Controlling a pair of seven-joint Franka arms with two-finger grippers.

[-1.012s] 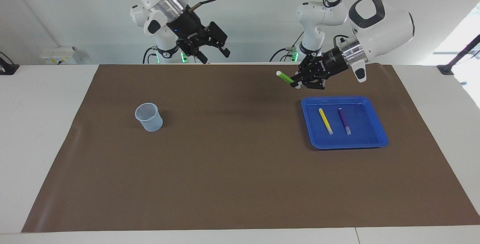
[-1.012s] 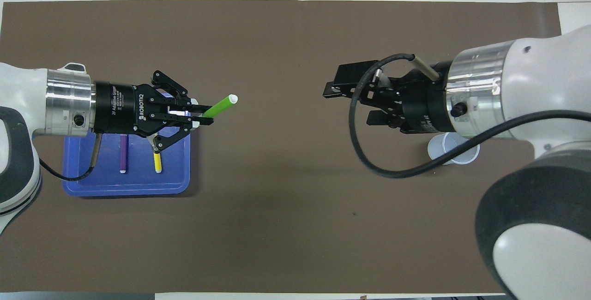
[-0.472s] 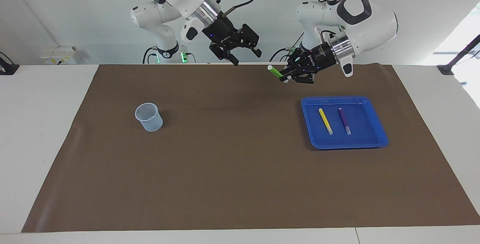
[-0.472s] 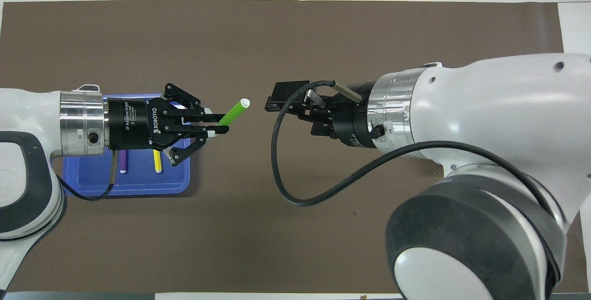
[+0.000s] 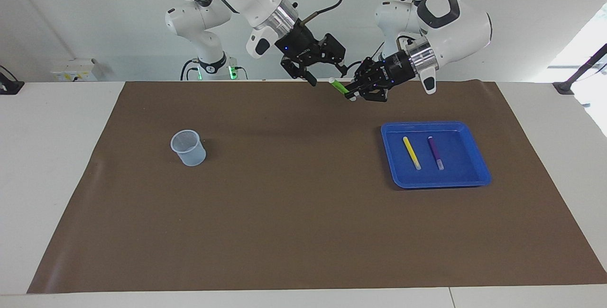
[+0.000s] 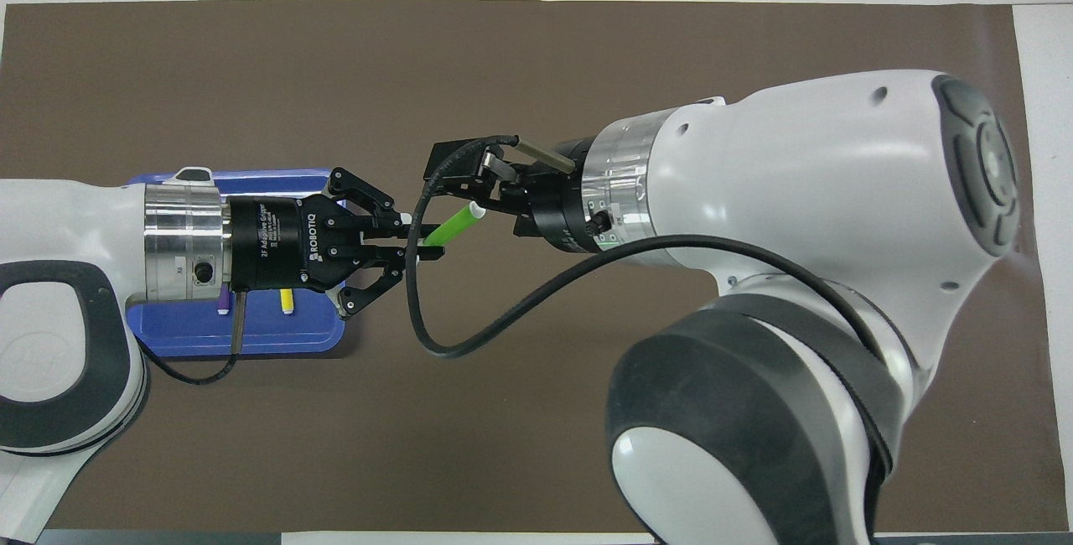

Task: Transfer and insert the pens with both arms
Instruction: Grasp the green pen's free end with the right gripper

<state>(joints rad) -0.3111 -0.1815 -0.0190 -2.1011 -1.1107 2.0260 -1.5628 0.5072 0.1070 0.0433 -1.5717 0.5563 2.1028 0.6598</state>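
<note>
1. Left claw (image 5: 352, 95): pinched shut on the low end of the green pen (image 5: 339, 86), up in the air over the brown mat (image 5: 294, 213).
2. Green pen: sticks out slanted from the claw, pale tip pointing at the other claw. Probably light, stiff and smooth, so likely to slip or twist in a loose hold. Best taken around the bare middle, across its thin side.
3. Right claw (image 5: 327, 74): wide open, nothing in it, right next to the pen's pale tip. Cannot tell if touching yet.
4. Writing on the left claw's black body, seen from above: "ROBOTIQ" and "2F Adaptive Gripper". No writing to read on the pens.
5. Below the left claw and a little farther out: blue tray (image 5: 476, 177) with the yellow pen (image 5: 411, 152) and the purple pen (image 5: 436, 153) lying flat, side by side, not touching.
6. Far from both claws, toward the right arm's end of the table: clear cup (image 5: 188, 147), standing up, nothing seen inside. Looks thin and easy to tip.
</note>
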